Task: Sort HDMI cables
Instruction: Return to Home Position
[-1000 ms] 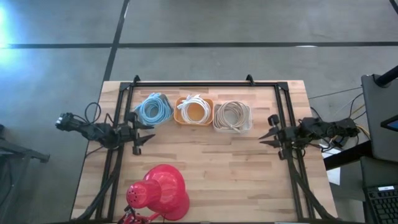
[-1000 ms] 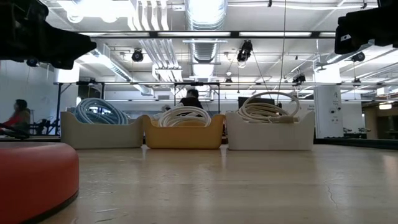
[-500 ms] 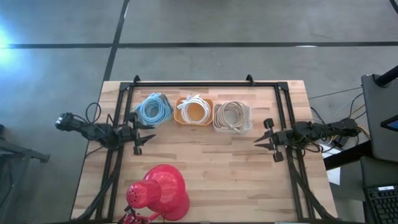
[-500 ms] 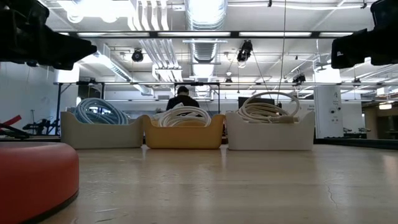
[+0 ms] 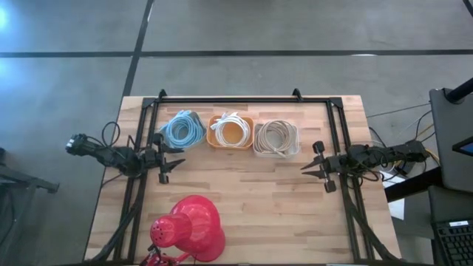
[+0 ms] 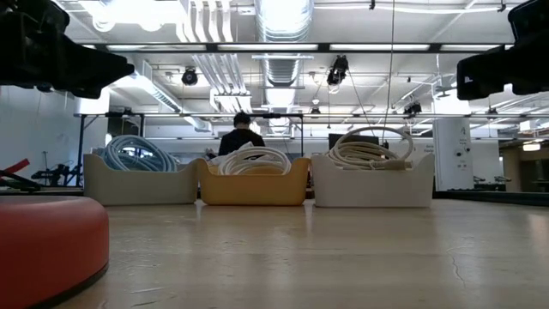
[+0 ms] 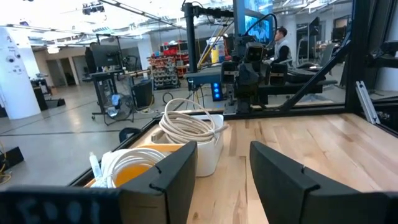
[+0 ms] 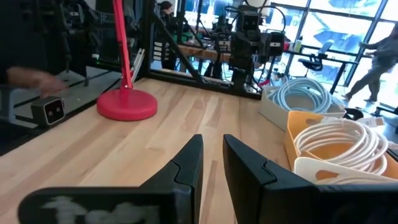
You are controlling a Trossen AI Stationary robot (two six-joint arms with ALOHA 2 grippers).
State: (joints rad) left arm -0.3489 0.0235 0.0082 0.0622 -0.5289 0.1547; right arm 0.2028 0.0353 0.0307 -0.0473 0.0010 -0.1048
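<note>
**A:** Where are the cables?

**B:** All in the three bins at the far edge of the table [image 5: 259,207]. The white cables [image 6: 253,160] fill the orange bin [image 6: 253,187] in the middle. The blue cables [image 5: 182,131] lie in the pale bin [image 6: 137,187] touching the orange bin on the left arm's side. The beige cables [image 5: 275,137] lie in the white bin [image 6: 373,189] touching it on the right arm's side, heaped above the rim.

**A:** And the grippers?

**B:** Both hold nothing. The left gripper [image 5: 181,155] hangs above the table, nearer than the orange bin and off to its left, with its fingers well apart. The right gripper [image 5: 304,168] hangs off to the orange bin's right, past the white bin, with only a narrow gap between its fingers.

**A:** Anything else?

**B:** A red lamp [image 5: 194,225] stands well in front of the orange bin, towards the left. In the low view a person [image 6: 240,137] shows in the room behind the orange bin.
</note>
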